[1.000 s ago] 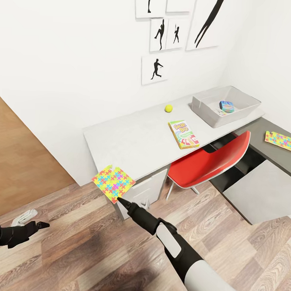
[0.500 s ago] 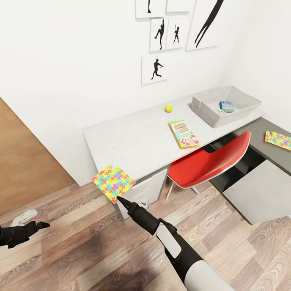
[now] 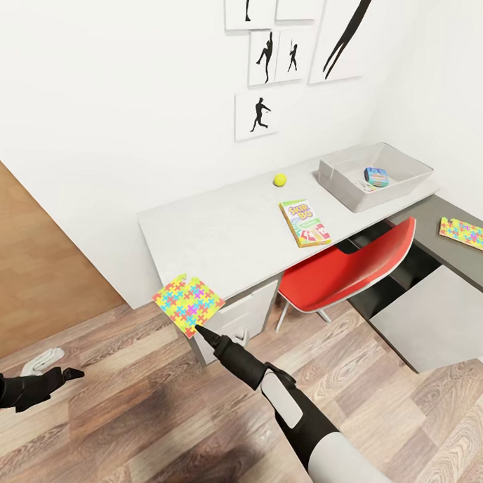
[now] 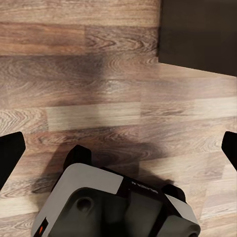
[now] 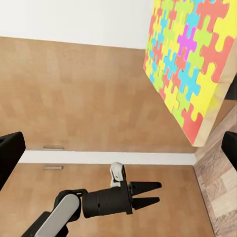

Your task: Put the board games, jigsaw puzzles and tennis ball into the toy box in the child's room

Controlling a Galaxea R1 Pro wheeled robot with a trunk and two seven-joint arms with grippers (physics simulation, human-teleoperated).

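Observation:
A multicoloured jigsaw puzzle lies on the near left corner of the table, overhanging its edge. My right gripper sits just below that corner, its tip at the puzzle's lower point. In the right wrist view the puzzle lies off to one side, and the gripper is open, its fingers far apart with nothing between them. Farther along the table are the tennis ball, the Skip-Bo board game and the grey toy box, which holds a small blue board game. A second jigsaw puzzle rests on the dark lower section. My left gripper hangs open over the floor.
A red chair is tucked under the table between the Skip-Bo game and the lower section. A brown wooden panel stands at the left. The small white object at my left gripper is part of my arm. My base is below the left gripper.
My left arm has sunk slightly. The right gripper and the puzzle have hardly moved.

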